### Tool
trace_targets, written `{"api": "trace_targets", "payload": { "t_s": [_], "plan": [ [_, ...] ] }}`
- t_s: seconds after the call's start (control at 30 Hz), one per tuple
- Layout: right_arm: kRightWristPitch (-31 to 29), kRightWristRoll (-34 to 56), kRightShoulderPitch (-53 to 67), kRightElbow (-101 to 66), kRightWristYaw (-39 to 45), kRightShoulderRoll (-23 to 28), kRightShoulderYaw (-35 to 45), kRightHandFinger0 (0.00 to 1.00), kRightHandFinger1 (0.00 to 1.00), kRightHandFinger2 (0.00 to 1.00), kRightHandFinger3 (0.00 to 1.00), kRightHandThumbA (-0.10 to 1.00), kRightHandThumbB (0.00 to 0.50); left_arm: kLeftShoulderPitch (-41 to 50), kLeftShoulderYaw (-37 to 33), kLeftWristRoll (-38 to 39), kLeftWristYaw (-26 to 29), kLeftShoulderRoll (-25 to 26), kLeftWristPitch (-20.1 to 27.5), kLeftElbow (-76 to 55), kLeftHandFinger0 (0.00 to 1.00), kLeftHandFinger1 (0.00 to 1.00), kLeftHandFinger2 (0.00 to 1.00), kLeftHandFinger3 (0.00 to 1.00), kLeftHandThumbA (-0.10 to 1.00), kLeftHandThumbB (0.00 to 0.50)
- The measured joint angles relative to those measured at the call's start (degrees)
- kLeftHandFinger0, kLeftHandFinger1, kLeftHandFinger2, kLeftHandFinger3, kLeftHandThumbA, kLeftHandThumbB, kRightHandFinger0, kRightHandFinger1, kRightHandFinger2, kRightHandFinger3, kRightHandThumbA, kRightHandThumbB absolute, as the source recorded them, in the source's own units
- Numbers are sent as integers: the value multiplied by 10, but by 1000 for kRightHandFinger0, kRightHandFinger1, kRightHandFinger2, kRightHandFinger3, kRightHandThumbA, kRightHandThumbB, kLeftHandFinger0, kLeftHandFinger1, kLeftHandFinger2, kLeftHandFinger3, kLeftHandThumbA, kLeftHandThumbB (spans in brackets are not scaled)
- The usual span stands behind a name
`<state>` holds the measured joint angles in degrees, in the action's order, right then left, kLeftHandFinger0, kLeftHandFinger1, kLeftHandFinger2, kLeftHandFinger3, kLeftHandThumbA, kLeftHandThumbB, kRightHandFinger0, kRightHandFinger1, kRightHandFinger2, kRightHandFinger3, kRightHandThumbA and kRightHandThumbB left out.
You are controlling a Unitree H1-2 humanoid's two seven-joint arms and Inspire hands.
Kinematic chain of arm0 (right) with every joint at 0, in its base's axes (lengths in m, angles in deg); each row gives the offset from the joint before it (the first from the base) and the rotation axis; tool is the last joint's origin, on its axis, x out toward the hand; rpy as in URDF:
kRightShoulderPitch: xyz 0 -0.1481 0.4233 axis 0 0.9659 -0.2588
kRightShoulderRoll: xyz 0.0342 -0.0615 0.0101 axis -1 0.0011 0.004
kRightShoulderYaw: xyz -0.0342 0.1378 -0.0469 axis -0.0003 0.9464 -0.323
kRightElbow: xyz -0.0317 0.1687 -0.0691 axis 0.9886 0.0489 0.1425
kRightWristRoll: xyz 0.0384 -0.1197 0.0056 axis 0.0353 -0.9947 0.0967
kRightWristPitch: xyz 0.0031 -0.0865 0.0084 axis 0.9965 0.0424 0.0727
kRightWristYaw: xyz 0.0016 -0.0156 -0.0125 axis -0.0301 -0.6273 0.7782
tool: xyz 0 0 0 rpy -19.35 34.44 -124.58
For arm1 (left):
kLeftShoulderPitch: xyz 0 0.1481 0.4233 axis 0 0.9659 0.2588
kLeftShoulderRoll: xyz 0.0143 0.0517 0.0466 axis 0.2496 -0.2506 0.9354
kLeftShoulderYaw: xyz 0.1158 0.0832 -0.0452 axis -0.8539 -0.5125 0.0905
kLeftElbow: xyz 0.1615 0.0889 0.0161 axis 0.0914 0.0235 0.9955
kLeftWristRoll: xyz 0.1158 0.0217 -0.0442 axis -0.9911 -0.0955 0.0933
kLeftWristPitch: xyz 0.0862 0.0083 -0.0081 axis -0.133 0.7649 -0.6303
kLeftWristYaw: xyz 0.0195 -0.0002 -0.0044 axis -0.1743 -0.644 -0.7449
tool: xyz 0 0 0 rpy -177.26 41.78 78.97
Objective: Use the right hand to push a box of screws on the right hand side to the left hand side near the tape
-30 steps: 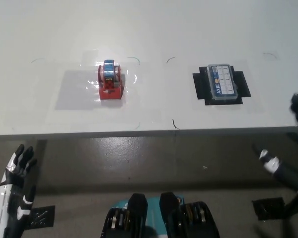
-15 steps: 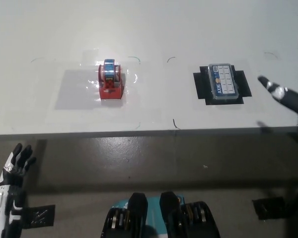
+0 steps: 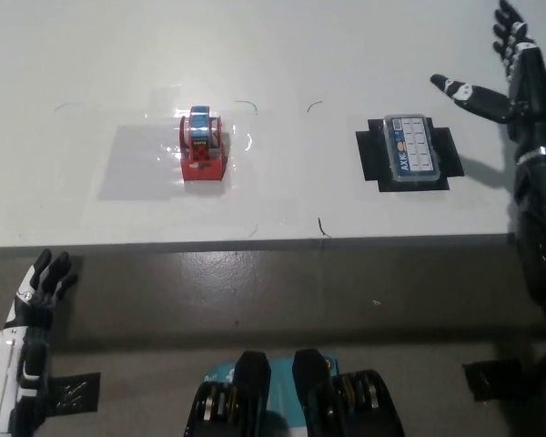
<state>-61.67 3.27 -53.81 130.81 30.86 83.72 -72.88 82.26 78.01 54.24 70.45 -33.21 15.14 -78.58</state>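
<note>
White surface (image 3: 346, 36) spans the upper frame; its front edge meets a grey-brown floor (image 3: 255, 291). Right robot hand (image 3: 514, 77) hovers over the surface's right edge, fingers spread, holding nothing. Box of screws (image 3: 409, 150) lies on a black patch (image 3: 369, 159) just left of that hand, apart from it. Tape (image 3: 203, 146) stands well further left. Left robot hand (image 3: 38, 291) is raised near the surface's front edge, fingers spread.
</note>
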Motion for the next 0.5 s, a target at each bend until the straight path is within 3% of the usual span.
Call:
{"api": "trace_targets", "payload": {
  "t_s": [0.17, 0.2, 0.37, 0.47, 0.5],
  "plan": [
    [-3, 10, -67, 140, -2, 0, 10, 1000, 1000, 1000, 1000, 981, 109, 0, -1, 4, -5, 0, 0, 0, 1000, 1000, 1000, 1000, 945, 137],
    [-4, 14, -82, 169, -2, 0, 15, 1000, 1000, 1000, 1000, 982, 92, 0, -1, 5, -5, 0, 0, 0, 1000, 1000, 1000, 1000, 949, 122],
    [-6, 29, -105, 238, -3, -2, 30, 1000, 1000, 1000, 1000, 977, 107, 0, 0, 9, -10, 0, 0, 0, 1000, 1000, 1000, 1000, 942, 92],
    [-6, 35, -100, 261, -3, -5, 37, 1000, 1000, 1000, 1000, 999, 131, 0, 1, 11, -12, 0, 0, 0, 1000, 1000, 1000, 1000, 959, 117],
    [-6, 38, -98, 267, -3, -7, 39, 1000, 1000, 1000, 1000, 991, 160, 0, 2, 12, -13, 0, 0, 0, 1000, 1000, 1000, 1000, 963, 118]
  ]
}}
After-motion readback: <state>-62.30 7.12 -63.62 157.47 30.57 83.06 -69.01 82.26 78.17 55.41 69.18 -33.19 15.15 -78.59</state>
